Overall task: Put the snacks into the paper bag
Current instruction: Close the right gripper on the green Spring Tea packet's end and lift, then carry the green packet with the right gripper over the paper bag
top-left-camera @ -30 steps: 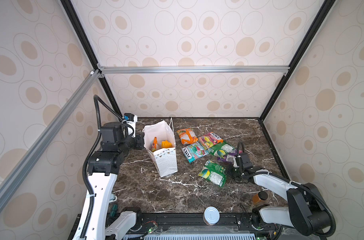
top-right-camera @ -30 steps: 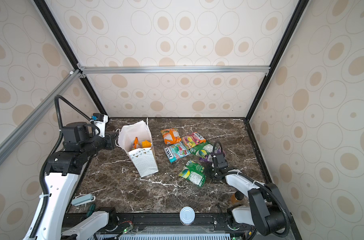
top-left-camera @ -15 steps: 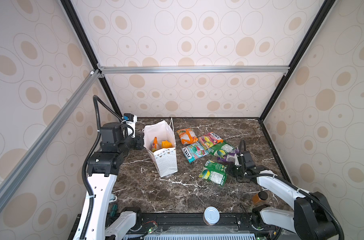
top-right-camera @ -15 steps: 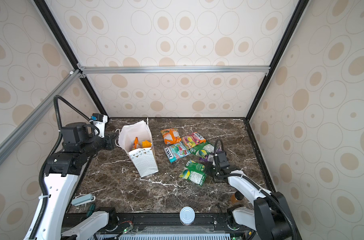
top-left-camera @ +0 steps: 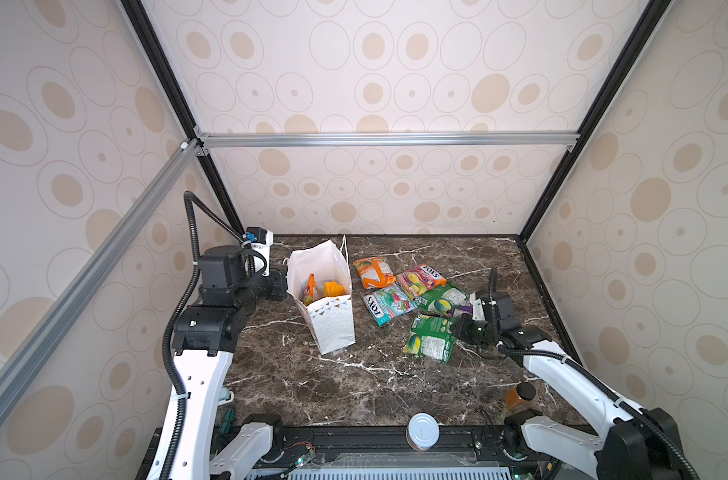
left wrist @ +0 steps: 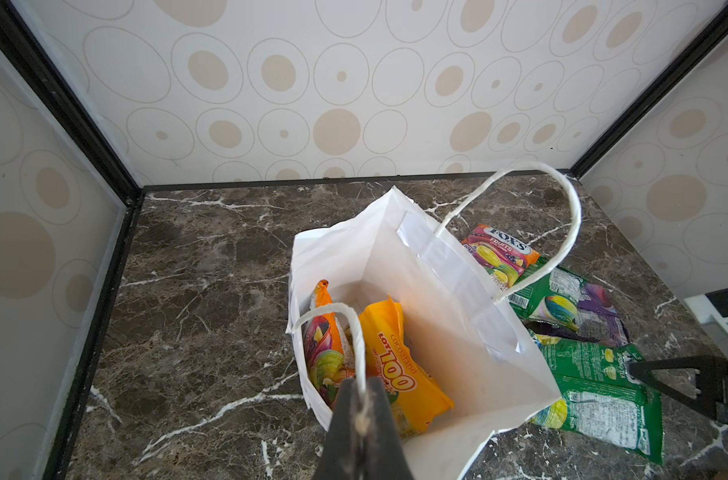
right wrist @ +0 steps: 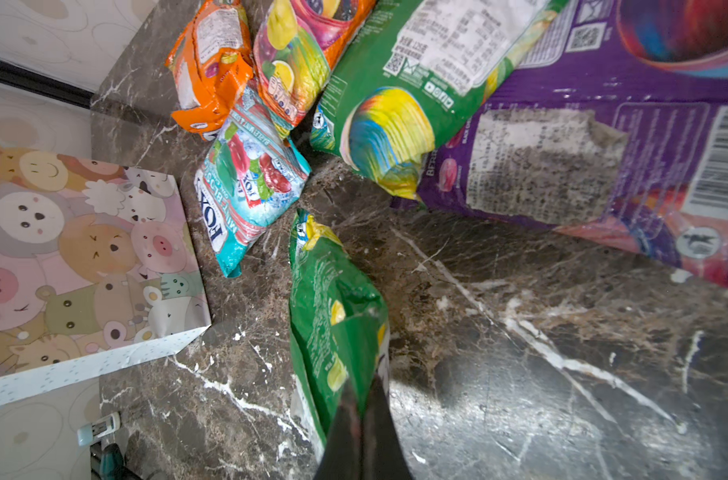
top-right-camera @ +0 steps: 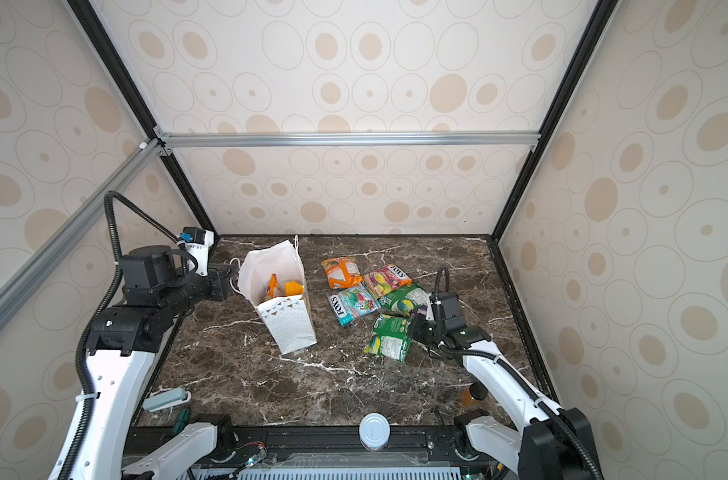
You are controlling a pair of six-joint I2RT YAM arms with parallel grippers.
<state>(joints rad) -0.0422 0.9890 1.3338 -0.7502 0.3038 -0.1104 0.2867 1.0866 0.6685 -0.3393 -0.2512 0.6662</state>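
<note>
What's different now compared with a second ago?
The right gripper, shut on the edge of the near green packet, shifted it slightly, upward in both top views, as its arm stretched out. The left gripper still pinches the cord handle of the paper bag; bag and other packets stayed put.

In a top view the bag [top-left-camera: 333,328] stands open and slightly tilted on the tabletop [top-left-camera: 354,395], toward the back left corner. Inside it show an orange-topped packet [top-left-camera: 310,286] and a yellow packet [top-left-camera: 333,289]. The left gripper [top-left-camera: 285,282], closed, is at the bag's rim on the side facing the left edge.

Right of the bag lie an orange packet [top-left-camera: 372,272], a pink packet [top-left-camera: 420,280], a teal packet [top-left-camera: 389,303], and a far green packet [top-left-camera: 443,299] overlapping a purple packet [top-left-camera: 464,309] (only a corner shows). The right gripper [top-left-camera: 455,328] is closed on the near green packet [top-left-camera: 430,343]. A can [top-left-camera: 423,431] stands at the front edge, and a bottle [top-left-camera: 520,395] stands near the front right corner.
</note>
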